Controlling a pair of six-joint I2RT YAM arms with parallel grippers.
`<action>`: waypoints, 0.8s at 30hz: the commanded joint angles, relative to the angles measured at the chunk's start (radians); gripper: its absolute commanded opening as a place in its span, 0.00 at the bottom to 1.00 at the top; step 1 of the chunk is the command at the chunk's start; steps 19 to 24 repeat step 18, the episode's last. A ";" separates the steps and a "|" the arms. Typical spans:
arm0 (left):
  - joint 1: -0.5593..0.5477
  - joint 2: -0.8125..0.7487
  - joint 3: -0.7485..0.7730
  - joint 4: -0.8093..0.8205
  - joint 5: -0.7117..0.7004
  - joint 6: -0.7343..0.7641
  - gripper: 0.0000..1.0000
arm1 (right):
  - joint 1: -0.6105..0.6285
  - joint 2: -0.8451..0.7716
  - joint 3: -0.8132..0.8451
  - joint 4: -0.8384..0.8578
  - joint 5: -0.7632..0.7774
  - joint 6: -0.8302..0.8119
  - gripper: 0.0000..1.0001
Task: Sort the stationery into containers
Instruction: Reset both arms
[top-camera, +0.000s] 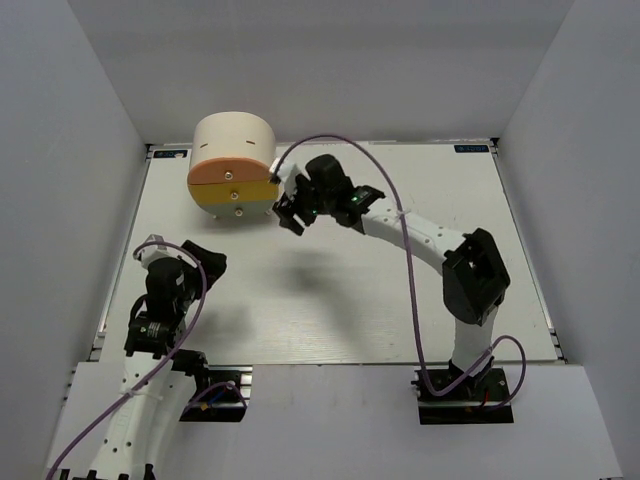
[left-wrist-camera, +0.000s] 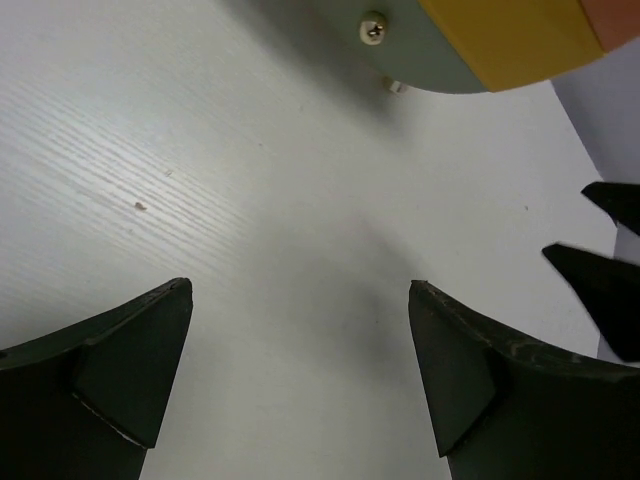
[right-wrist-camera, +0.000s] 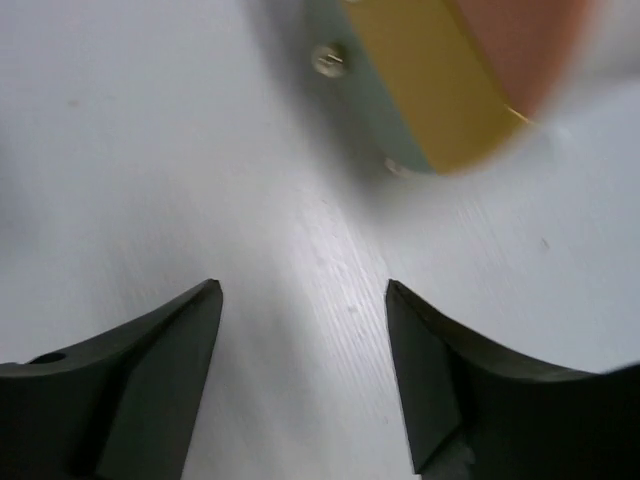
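Jaws parted; drawers (right-wrist-camera: 430, 80) blurred, cut off.

The left pincer (left-wrist-camera: 298, 335) gapes wide over the white worktop (left-wrist-camera: 150, 150); ahead, the yellow drawer (left-wrist-camera: 510, 35), a small knob (left-wrist-camera: 373, 30) beside it.

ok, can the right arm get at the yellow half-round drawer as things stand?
Probably yes. The right pincer stands open just beside the yellow half-round drawer, with only bare white table between them. The left arm reaches in along the left side, out of its way.
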 joint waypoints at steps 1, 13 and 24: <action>0.003 0.032 -0.008 0.132 0.093 0.065 0.99 | -0.088 -0.016 0.051 -0.272 0.210 0.207 0.74; -0.006 0.187 0.014 0.383 0.246 0.132 0.99 | -0.202 -0.384 -0.272 -0.024 0.405 0.158 0.90; -0.006 0.207 0.014 0.404 0.256 0.141 0.99 | -0.231 -0.457 -0.343 0.010 0.418 0.167 0.90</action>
